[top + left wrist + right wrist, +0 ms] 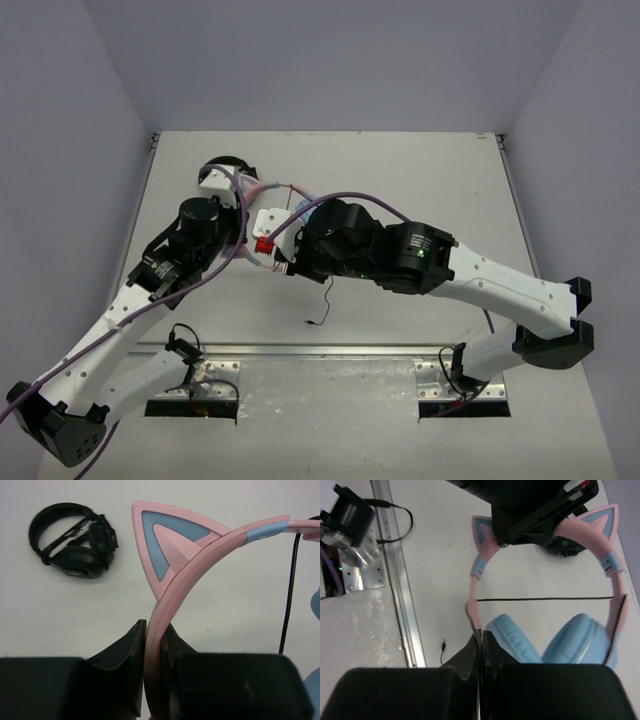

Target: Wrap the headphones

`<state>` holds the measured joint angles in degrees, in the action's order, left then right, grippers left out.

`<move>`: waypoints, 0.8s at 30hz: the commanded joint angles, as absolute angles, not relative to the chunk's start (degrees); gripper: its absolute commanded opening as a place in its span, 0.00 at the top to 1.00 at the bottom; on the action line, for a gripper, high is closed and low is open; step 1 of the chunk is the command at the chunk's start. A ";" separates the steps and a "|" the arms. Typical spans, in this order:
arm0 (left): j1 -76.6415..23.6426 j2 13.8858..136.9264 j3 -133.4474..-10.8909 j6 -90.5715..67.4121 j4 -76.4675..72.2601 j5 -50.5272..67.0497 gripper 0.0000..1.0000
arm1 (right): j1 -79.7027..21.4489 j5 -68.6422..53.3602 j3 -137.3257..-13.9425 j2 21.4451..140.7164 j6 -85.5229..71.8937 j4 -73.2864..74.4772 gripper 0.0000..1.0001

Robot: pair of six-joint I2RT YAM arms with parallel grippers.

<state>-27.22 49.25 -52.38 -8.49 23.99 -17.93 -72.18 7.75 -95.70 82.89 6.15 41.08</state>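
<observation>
From above, the left arm (160,265) and the right arm (470,272) both reach in over the back-left part of the worktop (420,180) and meet there, crowding together. Bits of the pink headphones (252,188) show between them, lifted off the surface. A second pair of black headphones (228,163) lies just behind them on the worktop. The loose end of the cable (328,296) dangles below the right arm, with its plug (312,322) near the metal rail (330,350).

Looking along the left wrist, the left hand (154,647) is clamped on the pink headband (210,550), one finger on each side of it. A cat ear (170,545) stands up just past the grip. The thin black cable runs down at the right, and the black headphones sit well apart at the upper left.

Looking along the right wrist, the right hand (481,647) has its fingers pressed tight together, and a thin dark line of cable leads along the headband's near arm into the seam between them, so it appears pinched there. The headphones hang in front with both blue earcups (580,640) nearest this hand. One strand of cable is stretched straight across from one side of the headband to the other. The left hand grips the top of the band between the two ears.
</observation>
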 commanded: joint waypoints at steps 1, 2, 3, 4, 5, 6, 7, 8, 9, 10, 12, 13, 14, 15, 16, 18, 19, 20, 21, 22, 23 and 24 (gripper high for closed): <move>-30.05 47.11 -51.42 -4.22 18.62 -5.81 1.00 | -72.33 15.35 -99.23 83.41 17.91 47.28 0.99; -31.71 47.02 -50.89 -3.44 20.55 -4.50 1.00 | -72.25 16.60 -98.45 83.23 18.80 47.89 0.99; -32.34 47.02 -50.80 -3.17 21.78 -3.70 1.00 | -72.25 18.00 -98.00 82.80 20.37 47.81 0.98; -32.78 47.11 -50.63 -2.90 22.67 -2.82 1.00 | -72.25 19.32 -97.39 82.71 21.09 47.81 0.98; -33.65 47.28 -50.28 -2.64 24.59 -0.99 1.00 | -72.25 22.56 -96.51 82.71 22.05 47.81 0.98; -34.01 47.20 -50.01 -2.64 25.39 -0.27 1.00 | -72.25 24.59 -95.89 82.62 24.06 47.20 0.97; -34.36 47.02 -49.75 -2.64 25.92 -0.26 1.00 | -72.25 26.70 -95.19 82.44 25.30 46.68 0.97; -35.06 46.33 -49.31 -2.64 26.71 -0.26 1.00 | -72.16 30.29 -93.71 82.35 26.53 46.15 0.96; -35.42 46.06 -48.96 -2.64 27.15 0.87 1.00 | -71.98 31.71 -93.08 82.44 27.41 44.84 0.97; -35.68 45.88 -48.87 -2.64 27.59 1.40 1.00 | -71.37 32.60 -92.64 82.44 28.47 44.56 0.97; -36.65 45.44 -49.04 -2.81 28.74 2.72 1.00 | -70.32 34.18 -91.41 82.27 29.26 43.17 0.98; -37.00 45.35 -49.13 -2.81 29.09 2.64 1.00 | -70.23 35.06 -90.10 82.18 29.62 42.28 0.99; -37.70 45.44 -49.48 -2.73 29.96 2.64 1.00 | -70.14 36.81 -89.48 82.09 30.14 40.62 0.99; -38.05 45.53 -49.66 -2.55 30.23 2.55 1.00 | -69.96 38.31 -88.95 82.00 31.36 39.30 0.99; -38.40 45.61 -49.83 -2.46 30.58 2.37 1.00 | -69.96 39.80 -87.73 81.91 32.07 37.72 0.99; -39.55 46.40 -50.01 -2.29 31.46 1.32 1.00 | -69.79 43.57 -86.84 81.74 34.35 32.71 0.99; -40.51 46.93 -50.36 -2.37 31.81 0.80 1.00 | -69.79 44.12 -86.84 81.65 34.54 31.22 0.99; -41.04 47.80 -50.45 -2.55 32.08 0.27 1.00 | -69.79 44.12 -87.45 81.74 34.37 30.51 0.99; -41.39 48.33 -50.62 -2.81 32.08 -0.17 1.00 | -69.79 43.95 -88.32 82.09 32.45 30.85 0.99; -41.74 48.86 -50.80 -3.42 32.08 -1.48 1.00 | -69.79 42.03 -91.55 82.52 30.69 32.15 0.99; -41.84 50.00 -50.89 -3.60 31.91 -1.32 1.00 | -69.79 40.62 -93.23 82.96 28.67 34.95 0.98; -42.01 50.44 -50.98 -3.86 31.64 -0.88 1.00 | -69.79 39.82 -94.30 83.58 26.13 35.15 0.98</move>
<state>-40.40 49.60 -48.95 -4.43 30.30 -2.85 -71.59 34.96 -87.68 83.83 27.51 39.99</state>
